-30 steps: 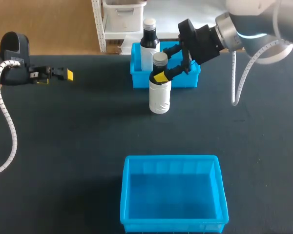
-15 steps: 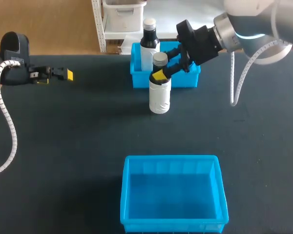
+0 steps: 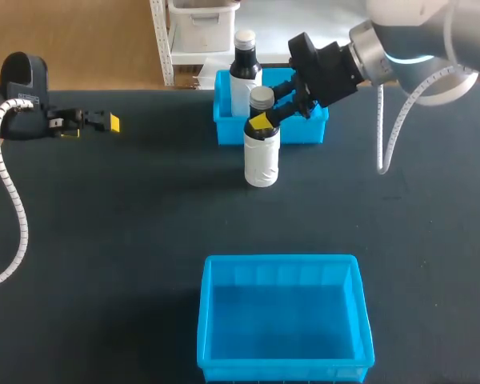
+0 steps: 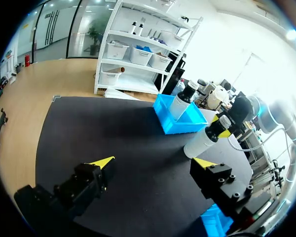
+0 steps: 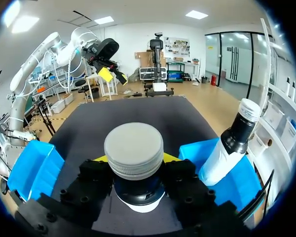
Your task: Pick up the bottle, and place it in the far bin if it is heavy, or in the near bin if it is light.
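Observation:
The bottle (image 3: 262,160) has a white body, a dark neck and a grey cap, and stands upright on the black table just in front of the far bin (image 3: 228,132). My right gripper (image 3: 264,120) comes in from the right and is shut on the bottle's neck below the cap. In the right wrist view the cap (image 5: 133,148) sits between both fingers of the right gripper (image 5: 134,159), which press the neck from two sides. My left gripper (image 3: 104,122) stays at the table's far left, open and empty; its yellow tips stand wide apart in the left wrist view (image 4: 153,163), with the bottle (image 4: 202,140) far ahead.
A second bottle (image 3: 245,68) with a dark top leans in the far blue bin (image 5: 237,182). The near blue bin (image 3: 280,260) (image 5: 32,165) stands empty at the table's front edge, also seen beside the gripper.
The right gripper's fingers have closed in on the bottle's neck. The bottle stands where it was, and the left arm has not moved.

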Action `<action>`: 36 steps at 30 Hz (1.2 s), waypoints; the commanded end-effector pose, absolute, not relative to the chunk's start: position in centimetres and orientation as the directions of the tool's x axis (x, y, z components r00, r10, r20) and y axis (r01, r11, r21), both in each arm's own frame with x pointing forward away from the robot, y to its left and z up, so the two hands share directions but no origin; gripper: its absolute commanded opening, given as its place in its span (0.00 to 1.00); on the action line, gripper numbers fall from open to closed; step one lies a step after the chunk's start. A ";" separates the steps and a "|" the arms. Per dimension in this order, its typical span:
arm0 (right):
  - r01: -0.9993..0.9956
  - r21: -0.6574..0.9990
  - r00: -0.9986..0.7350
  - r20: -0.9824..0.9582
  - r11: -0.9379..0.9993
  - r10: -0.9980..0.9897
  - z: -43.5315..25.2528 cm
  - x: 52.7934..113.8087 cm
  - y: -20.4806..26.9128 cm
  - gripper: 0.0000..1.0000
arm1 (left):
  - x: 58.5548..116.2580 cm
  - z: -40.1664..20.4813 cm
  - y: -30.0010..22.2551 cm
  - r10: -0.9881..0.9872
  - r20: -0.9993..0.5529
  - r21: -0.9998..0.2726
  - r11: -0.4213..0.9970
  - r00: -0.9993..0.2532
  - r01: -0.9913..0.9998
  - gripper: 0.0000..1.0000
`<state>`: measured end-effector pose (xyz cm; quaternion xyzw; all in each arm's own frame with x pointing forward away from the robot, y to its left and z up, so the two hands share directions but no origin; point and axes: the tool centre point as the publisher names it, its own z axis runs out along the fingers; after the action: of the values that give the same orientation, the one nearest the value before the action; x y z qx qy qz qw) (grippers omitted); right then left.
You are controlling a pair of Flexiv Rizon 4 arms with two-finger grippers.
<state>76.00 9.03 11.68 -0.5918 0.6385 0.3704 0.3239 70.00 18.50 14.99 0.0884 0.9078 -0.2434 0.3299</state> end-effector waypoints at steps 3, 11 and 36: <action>-0.996 0.085 -0.088 -0.853 0.028 -0.514 11.8 75.8 8.9 0.00 | 70.0 15.0 18.5 0.000 -0.642 -0.383 0.866 -0.767 0.321 1.00; -0.997 0.070 -0.079 -0.851 0.037 -0.520 13.2 75.6 8.2 0.00 | 70.0 15.0 18.5 0.000 -0.642 -0.383 0.866 -0.767 0.321 1.00; -0.987 0.008 -0.089 -0.855 0.158 -0.511 18.8 74.9 2.3 0.00 | 70.0 15.0 18.5 0.000 -0.642 -0.383 0.866 -0.767 0.321 1.00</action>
<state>76.08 3.21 18.07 -0.5709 0.6584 0.3326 0.3605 70.00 18.50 14.99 0.0885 0.9078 -0.2434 0.3299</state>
